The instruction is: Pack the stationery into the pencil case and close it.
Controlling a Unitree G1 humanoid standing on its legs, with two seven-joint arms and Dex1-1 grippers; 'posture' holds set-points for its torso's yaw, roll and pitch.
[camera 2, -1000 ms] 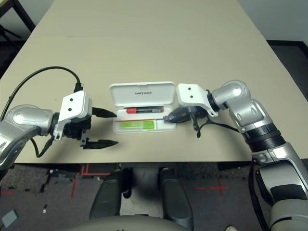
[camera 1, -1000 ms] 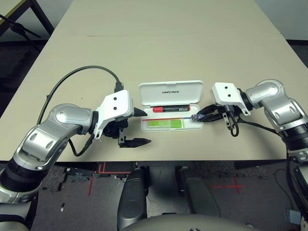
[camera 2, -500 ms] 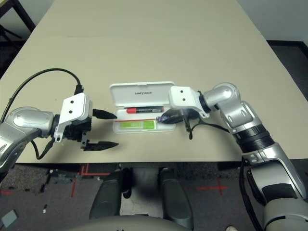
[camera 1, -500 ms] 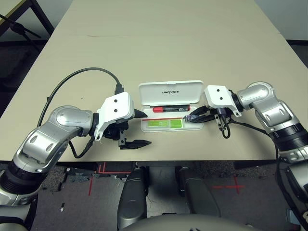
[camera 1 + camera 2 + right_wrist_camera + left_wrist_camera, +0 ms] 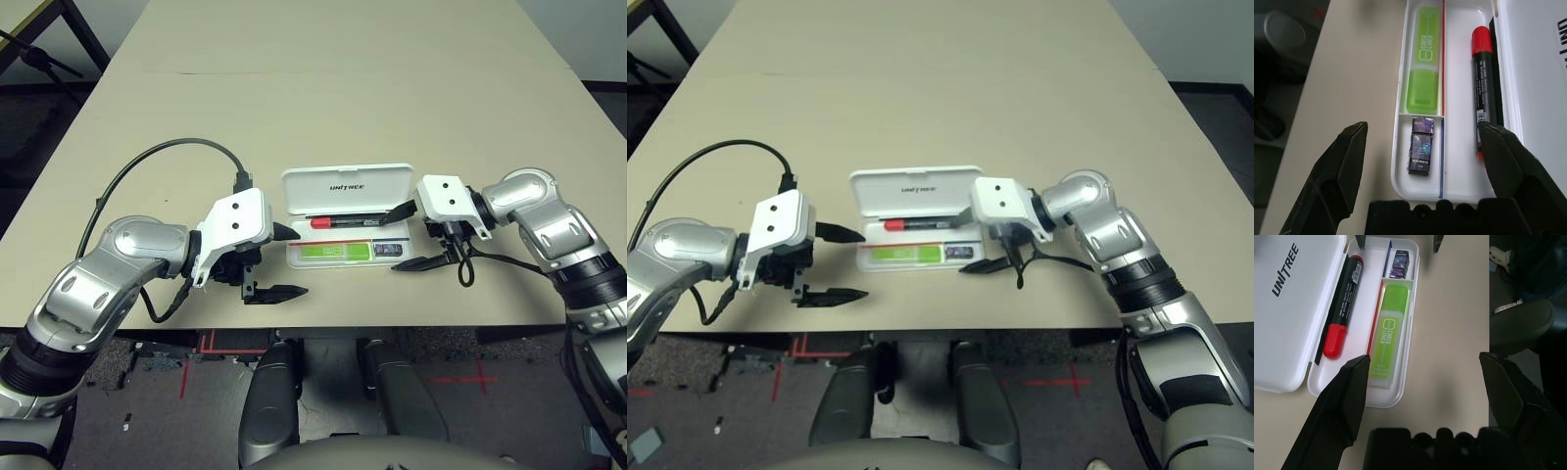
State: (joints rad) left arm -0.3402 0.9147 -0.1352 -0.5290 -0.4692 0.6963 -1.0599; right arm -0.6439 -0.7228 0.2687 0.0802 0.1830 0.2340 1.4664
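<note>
Pencil case [image 5: 347,186] is lying open, long axis running left-right between both grippers; right gripper [image 5: 409,237], jaws spread, empty, is nearer; left gripper [image 5: 277,259] likewise spread.

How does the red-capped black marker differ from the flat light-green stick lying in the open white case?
The red-capped black marker is round and longer, in the lane beside the hinged lid; the flat light-green stick is rectangular and shorter, in the lane by the front wall of the white plastic pencil case. Both lie flat, lengthwise, parted by the red line.
</note>
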